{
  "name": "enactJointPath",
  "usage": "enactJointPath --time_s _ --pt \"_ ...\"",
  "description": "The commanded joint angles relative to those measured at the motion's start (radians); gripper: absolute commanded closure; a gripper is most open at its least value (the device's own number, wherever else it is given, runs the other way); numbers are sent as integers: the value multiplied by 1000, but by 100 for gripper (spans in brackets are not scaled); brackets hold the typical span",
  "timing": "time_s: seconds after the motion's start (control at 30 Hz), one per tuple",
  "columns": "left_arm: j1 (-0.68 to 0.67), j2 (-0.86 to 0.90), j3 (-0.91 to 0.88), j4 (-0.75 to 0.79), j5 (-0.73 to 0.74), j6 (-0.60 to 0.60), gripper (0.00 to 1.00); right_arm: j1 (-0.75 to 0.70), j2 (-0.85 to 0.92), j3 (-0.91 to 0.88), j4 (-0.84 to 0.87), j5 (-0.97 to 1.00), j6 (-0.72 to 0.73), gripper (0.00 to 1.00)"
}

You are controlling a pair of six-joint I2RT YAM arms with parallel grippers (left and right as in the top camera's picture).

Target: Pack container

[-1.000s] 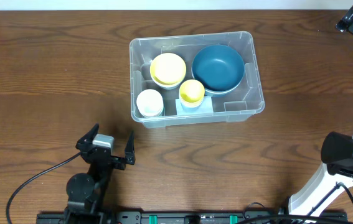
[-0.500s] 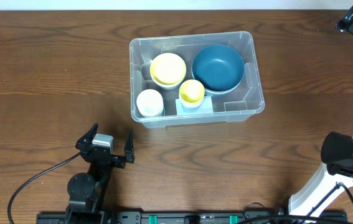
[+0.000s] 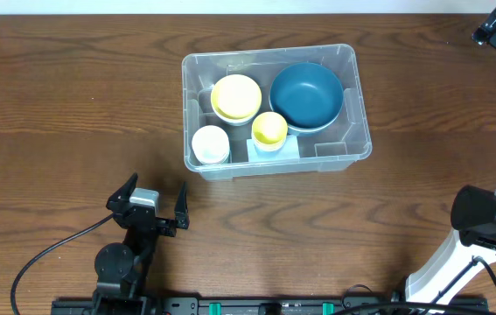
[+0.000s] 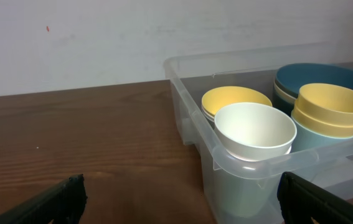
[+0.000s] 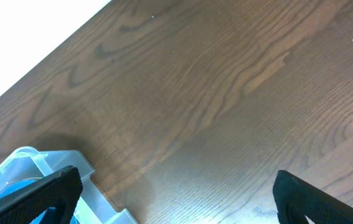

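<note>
Clear plastic makes up the container, and it sits on the brown worktop near the far edge, a bit to the right of the middle. Nothing has moved in the last second. The box, the dishes and both arms are just where they were.

Inside the box are a big blue bowl, a wide yellow bowl, a small yellow bowl that sits in a pale blue one, and a white cup. They stand side by side and all are below the rim or close to it.

The left pincer is down near the front of the worktop, apart from the box, with its fingers spread wide and nothing in them. The right pincer is up high past the far right corner, also spread wide and holding nothing.

No other dish shows outside the box, so the packing looks done or nearly done, and the arms seem to be resting.

A black cable curls by the left arm. It lies well away from the box and does not look like it blocks anything.
</note>
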Motion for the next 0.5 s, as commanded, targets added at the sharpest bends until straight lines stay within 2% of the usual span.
enactJointPath --time_s 0.0,0.2,0.47 --pt "6 -6 -29 -13 11 -5 2 -3 11 6 0 3 15 1" --pt "6 -6 -29 -13 11 -5 2 19 20 6 0 3 15 1" --pt "6 -6 -29 -13 11 -5 2 170 -19 6 0 3 15 1"
